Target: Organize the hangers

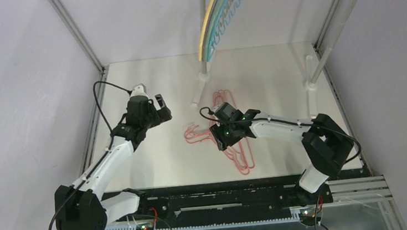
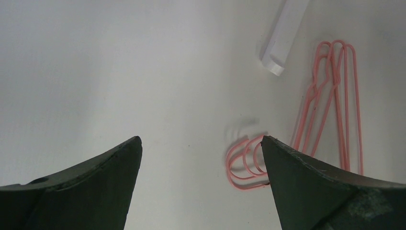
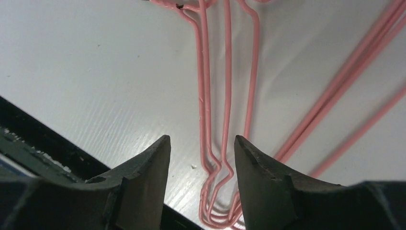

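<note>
Right gripper point(image 3: 202, 142) astride thin, wiry pink hangers point(image 3: 227, 72) — looped

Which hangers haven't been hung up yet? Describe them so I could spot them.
Start at the white table. Near its middle, under the right gripper with its jaws open, lies a bundle of thin pink hangers. Unlike the yellow and teal hangers hanging at the back, these are pink and lie flat.
</note>
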### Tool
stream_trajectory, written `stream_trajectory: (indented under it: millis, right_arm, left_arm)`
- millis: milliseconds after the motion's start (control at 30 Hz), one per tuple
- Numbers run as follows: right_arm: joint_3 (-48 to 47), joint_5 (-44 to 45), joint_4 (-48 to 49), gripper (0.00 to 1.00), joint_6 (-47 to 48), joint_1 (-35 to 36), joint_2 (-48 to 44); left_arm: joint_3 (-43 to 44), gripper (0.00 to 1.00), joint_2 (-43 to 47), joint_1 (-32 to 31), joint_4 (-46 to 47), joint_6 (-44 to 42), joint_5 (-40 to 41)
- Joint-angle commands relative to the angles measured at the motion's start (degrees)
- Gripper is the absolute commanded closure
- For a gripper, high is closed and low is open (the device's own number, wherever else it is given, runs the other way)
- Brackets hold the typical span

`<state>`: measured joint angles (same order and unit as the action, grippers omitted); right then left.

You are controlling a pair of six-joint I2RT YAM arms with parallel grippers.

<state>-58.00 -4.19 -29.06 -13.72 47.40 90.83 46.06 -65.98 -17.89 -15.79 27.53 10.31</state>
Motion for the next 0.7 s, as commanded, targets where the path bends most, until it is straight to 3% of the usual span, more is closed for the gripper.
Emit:
stream_trajectory:
  millis: [0, 233, 533, 667]
  right_arm:
    - [-0.28, -0.44, 4.9, 0.42, 1.31, 0.27, 2.78]
    - [-0.27, 1.85, 5.21, 0.5, 0.93, 0.24, 5.8]
    - [-0.27, 2.95, 4.75, 0.69, 1.01, 0.2, 5.1]
    - [-0.05, 1.92, 4.58, 0.86, 1.15, 0.15, 5.12]
  left_arm:
    - [-0.54, 0.01, 1.72, -0.17, -0.35, -0.01, 0.54]
    - [-1.19, 0.01, 1.51, -0.21, -0.69, -0.15, 0.5]
    - [-2.99, 0.0, 3.05, -0.21, -0.99, 0.13, 1.37]
    - [-3.68, 0.01, 3.69, -0.19, -1.08, 0.29, 1.71]
